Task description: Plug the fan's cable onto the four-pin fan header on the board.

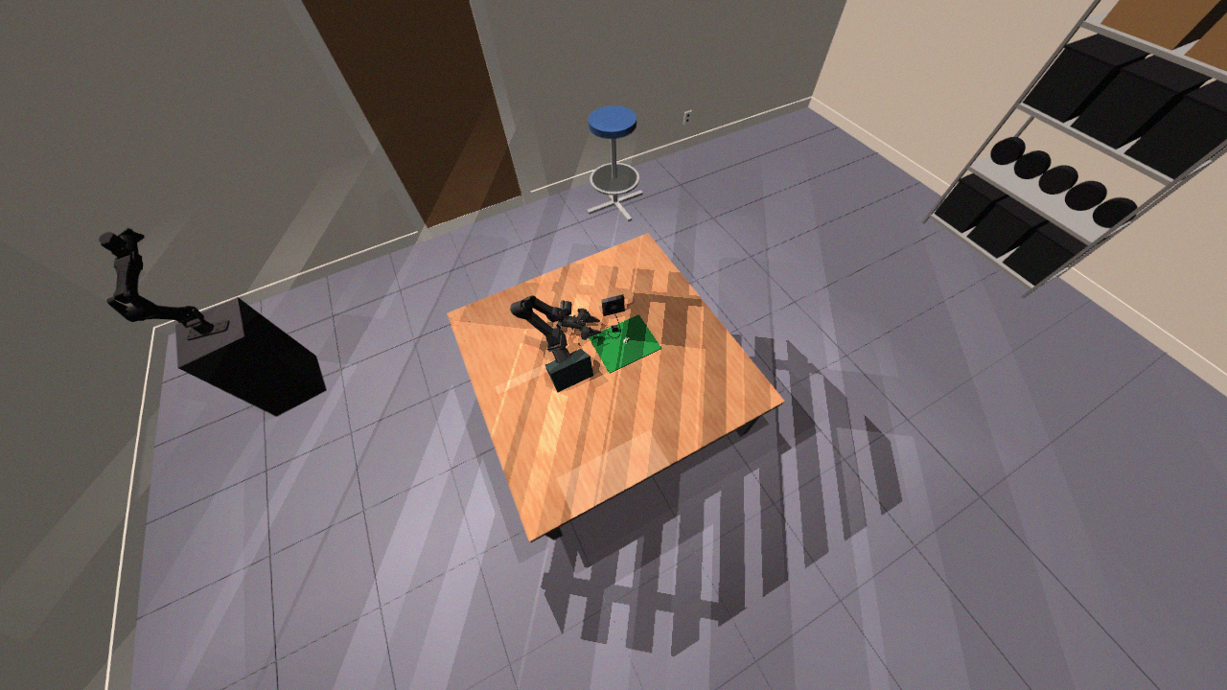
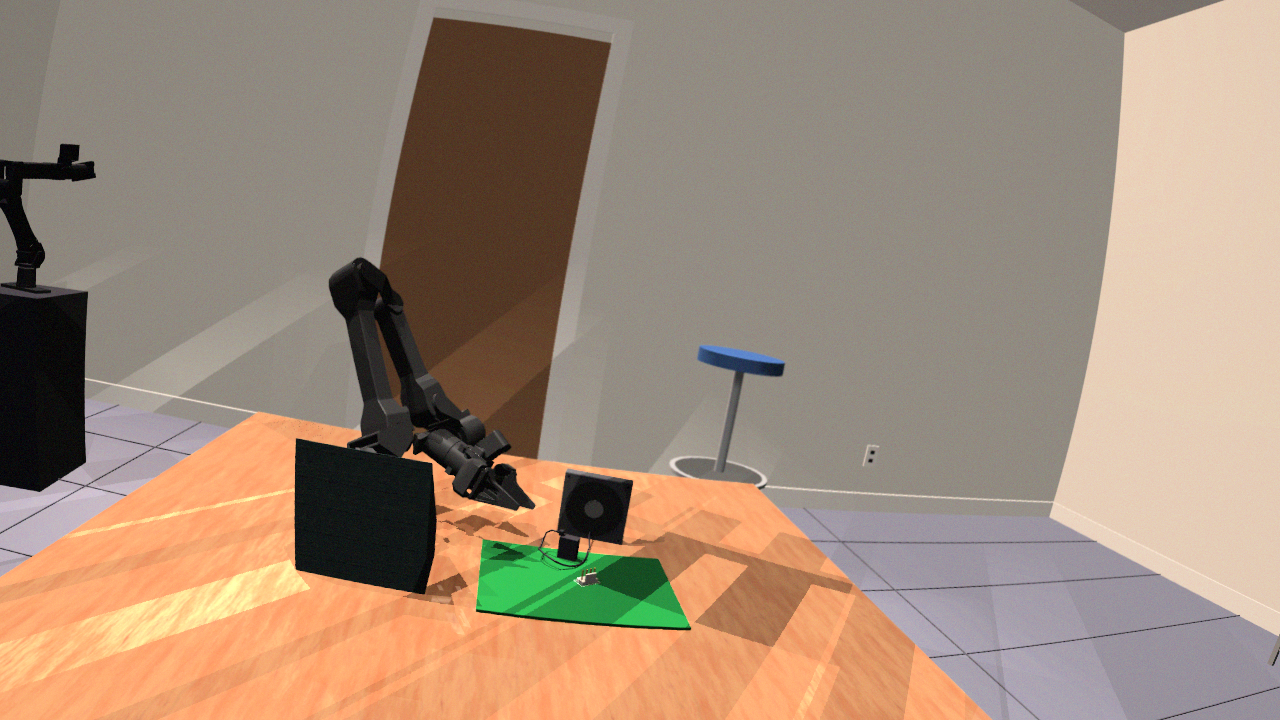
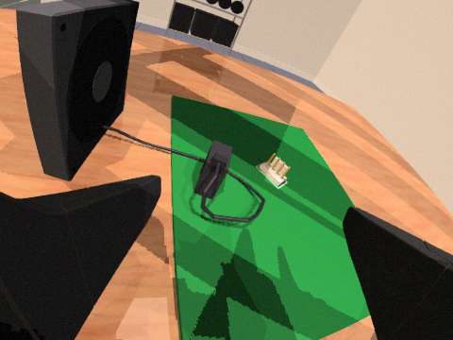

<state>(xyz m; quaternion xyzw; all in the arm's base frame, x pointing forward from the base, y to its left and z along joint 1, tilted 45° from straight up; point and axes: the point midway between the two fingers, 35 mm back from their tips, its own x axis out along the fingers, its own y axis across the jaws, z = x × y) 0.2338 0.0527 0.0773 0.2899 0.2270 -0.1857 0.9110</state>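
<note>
The black plug [image 1: 614,329] [image 2: 568,547] [image 3: 220,158] rests near the edge of the green board [image 1: 619,358] [image 2: 626,610] [image 3: 326,279], off the header. Its cable loops beside it and runs to the fan [image 1: 613,304] [image 2: 594,507] [image 3: 101,80], which stands upright beyond the board's edge. The white four-pin header [image 1: 626,339] [image 2: 583,581] [image 3: 274,171] has its gold pins bare, to the right of the plug in the wrist view. My gripper [image 2: 526,505] [image 3: 255,202] is open and empty, above and back from the plug, its fingers wide apart and clear of it.
A dark box [image 1: 569,372] [image 2: 362,514] stands on the wooden table [image 1: 686,411] [image 2: 223,662] beside the arm's base. A second arm [image 1: 127,274] [image 2: 19,223] stands on a black pedestal away from the table. A blue stool [image 1: 613,120] [image 2: 741,360] stands behind the table.
</note>
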